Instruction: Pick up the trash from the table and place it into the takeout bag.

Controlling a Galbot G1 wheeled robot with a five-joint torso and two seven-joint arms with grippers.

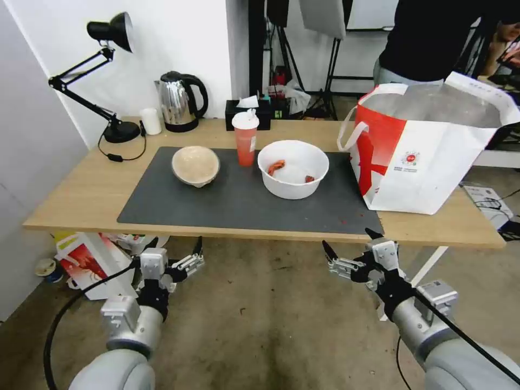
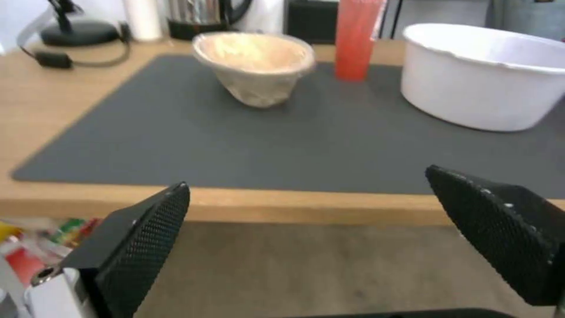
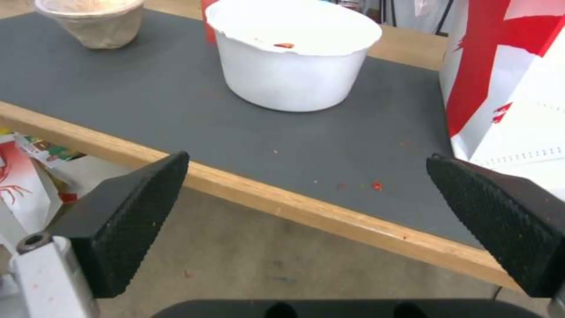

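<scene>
A tan bowl (image 1: 195, 165), red cup (image 1: 245, 138) and white bowl (image 1: 293, 168) are sitting on the grey mat (image 1: 227, 200) of a wooden table (image 1: 81, 195); a logo-printed takeout bag (image 1: 428, 146) is standing at its right end. Left gripper (image 1: 174, 250) and right gripper (image 1: 346, 244) are hovering just off the front edge, fingers apart.

Looks like a studio or lab set up as an office corner: bare concrete floor (image 1: 260, 325), light stands (image 1: 327, 81) and tripods behind, plain white wall (image 1: 162, 38). On the surface (image 1: 81, 189): desk lamp (image 1: 103, 76), kettle (image 1: 179, 100), 1 grey mat (image 1: 238, 200).
</scene>
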